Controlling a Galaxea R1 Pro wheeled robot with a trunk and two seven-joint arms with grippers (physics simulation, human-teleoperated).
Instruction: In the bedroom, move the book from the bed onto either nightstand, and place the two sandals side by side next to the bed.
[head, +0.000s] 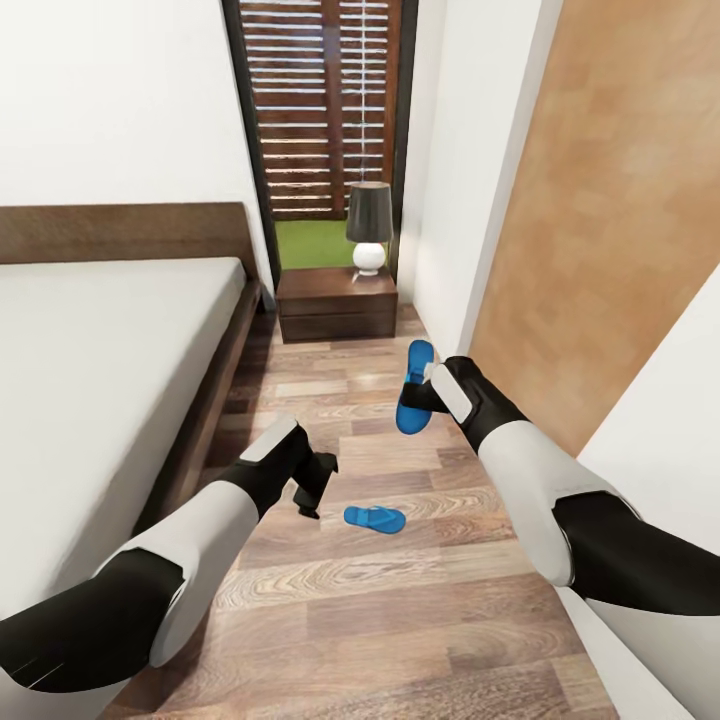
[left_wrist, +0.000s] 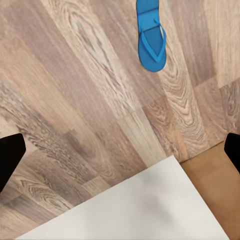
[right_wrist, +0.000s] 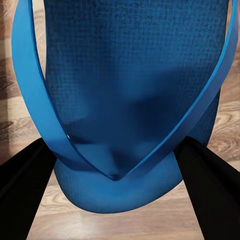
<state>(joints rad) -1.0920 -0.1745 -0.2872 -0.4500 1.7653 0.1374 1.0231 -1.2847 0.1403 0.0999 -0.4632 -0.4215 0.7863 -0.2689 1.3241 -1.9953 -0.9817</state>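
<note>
Right gripper: clamped on one sandal. Left gripper: spread wide. Second sandal: flat on floor.

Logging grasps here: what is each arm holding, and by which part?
The right gripper holds one sandal at its toe end, jaws either side of the strap's V. The left gripper holds nothing.

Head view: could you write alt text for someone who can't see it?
A robot's right gripper holds a blue sandal above a wood-plank floor, while a second blue sandal lies on the floor near the left gripper. A bed stands at left; a nightstand with a lamp is beyond.
</note>
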